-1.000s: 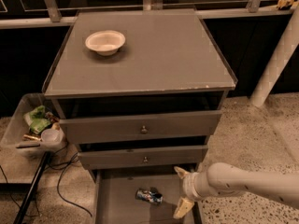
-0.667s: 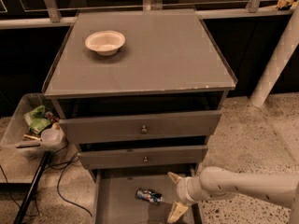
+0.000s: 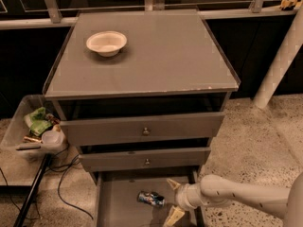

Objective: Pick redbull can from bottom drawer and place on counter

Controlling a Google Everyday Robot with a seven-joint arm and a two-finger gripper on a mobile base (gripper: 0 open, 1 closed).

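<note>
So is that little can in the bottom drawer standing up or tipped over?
Tipped over: the redbull can lies lengthwise on the bottom drawer floor, with the open hand just beside it.

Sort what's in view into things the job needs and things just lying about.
Job: redbull can, lying in the bottom drawer; counter; pincer, open, beside the can.
Lying about: white bowl on the counter; bin of rubbish; floor cables.

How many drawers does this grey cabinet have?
3: the top knobbed drawer, the middle knobbed drawer, and the pulled-out bottom drawer holding the redbull can, with the open tool just right of it. None appear hidden.
</note>
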